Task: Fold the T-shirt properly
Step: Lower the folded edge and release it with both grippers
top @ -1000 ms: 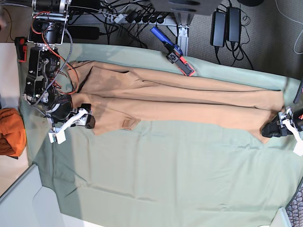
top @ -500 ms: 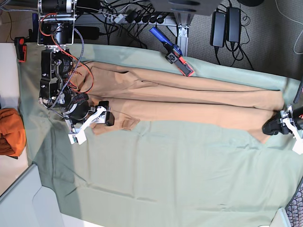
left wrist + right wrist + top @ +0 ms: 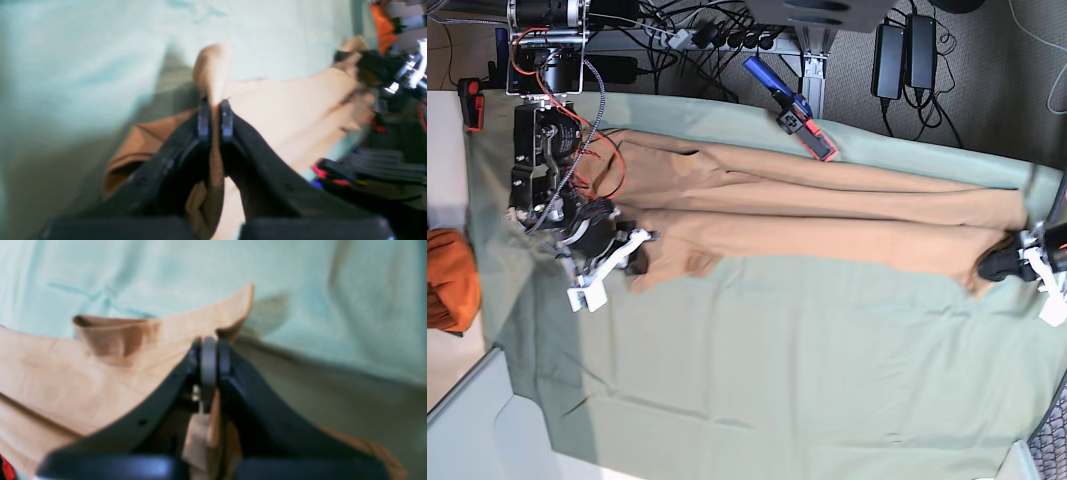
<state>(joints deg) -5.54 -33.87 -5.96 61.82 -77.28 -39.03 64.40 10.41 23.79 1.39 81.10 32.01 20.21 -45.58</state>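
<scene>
Green cloth [image 3: 757, 380] unchanged; both tools now pinch T-shirt [image 3: 827, 215] corners.

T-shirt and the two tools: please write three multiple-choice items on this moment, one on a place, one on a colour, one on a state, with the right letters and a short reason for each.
1. Where does the T-shirt lie?
A. on the green sheet
B. on the bare floor
C. in a box

2. What colour is the bunched cloth at the left edge of the base view?
A. blue
B. vivid orange
C. white

3. In what state are the left tool and the right tool?
A. both wide open
B. one open, one shut
C. both shut on the T-shirt

Answers:
1 A, tan fabric is stretched across the sheet.
2 B, it is darker orange than the shirt.
3 C, each wrist view shows fabric pinched between closed fingers.
</scene>
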